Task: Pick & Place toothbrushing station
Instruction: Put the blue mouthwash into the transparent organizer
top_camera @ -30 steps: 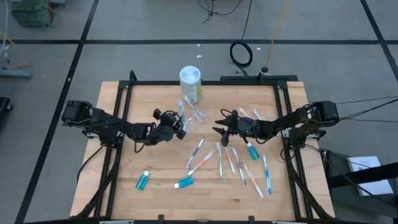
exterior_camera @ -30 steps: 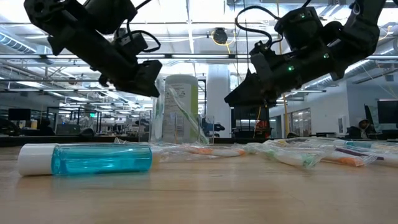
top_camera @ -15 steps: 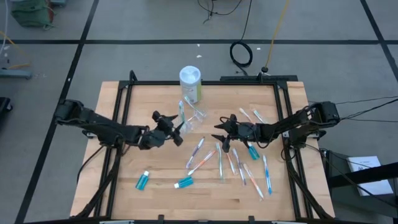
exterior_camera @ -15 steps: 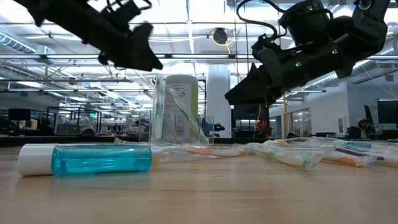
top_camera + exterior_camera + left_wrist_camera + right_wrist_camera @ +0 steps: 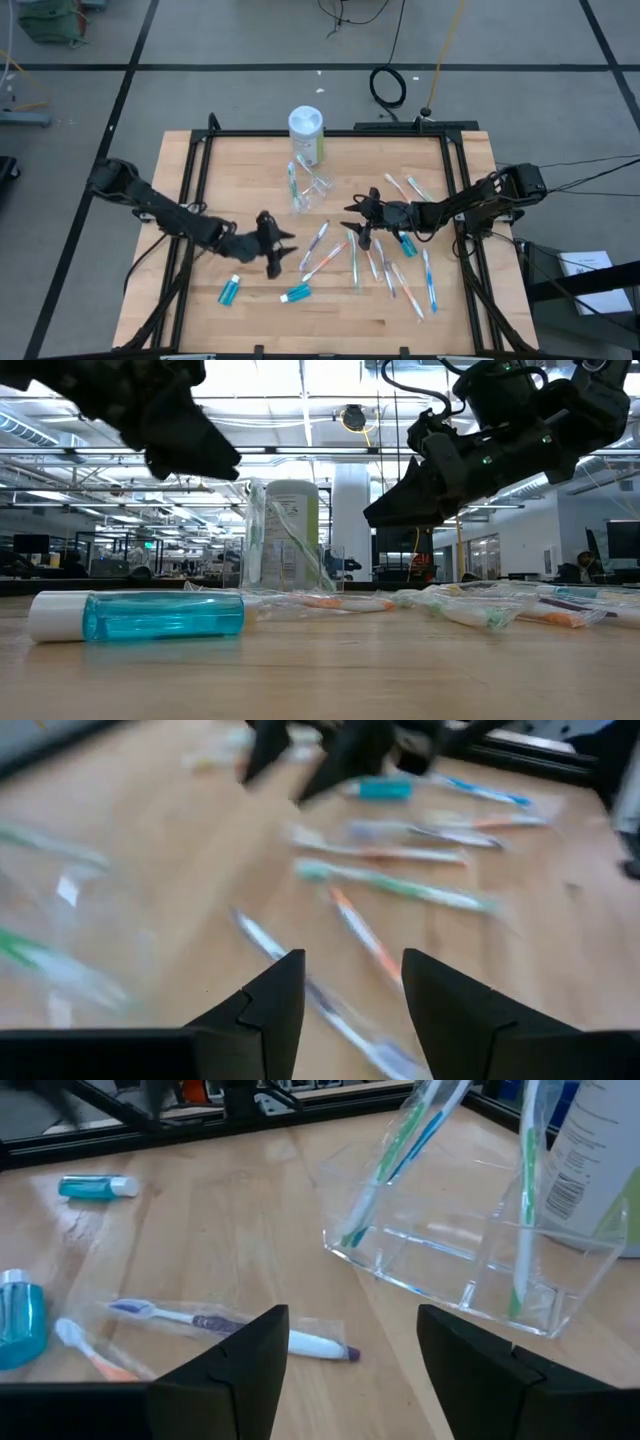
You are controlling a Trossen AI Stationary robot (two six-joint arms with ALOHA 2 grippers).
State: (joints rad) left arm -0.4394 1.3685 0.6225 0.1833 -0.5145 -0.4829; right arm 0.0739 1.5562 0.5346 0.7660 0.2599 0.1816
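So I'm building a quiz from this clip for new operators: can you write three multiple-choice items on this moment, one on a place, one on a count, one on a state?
1. Where does the clear holder stand?
A. Beside the white canister
B. At the table's near edge
C. In the left gripper

2. How many blue bottles lie near the table's front left?
A. None
B. Two
C. Five

3. How are the right gripper's fingers?
A. Shut on a toothbrush
B. Open, holding nothing
C. Shut on the holder

Key: 1 A, the clear holder sits just in front of the white canister. 2 B, one blue bottle and a second lie there. 3 B, the right gripper shows a bare gap between its fingers.
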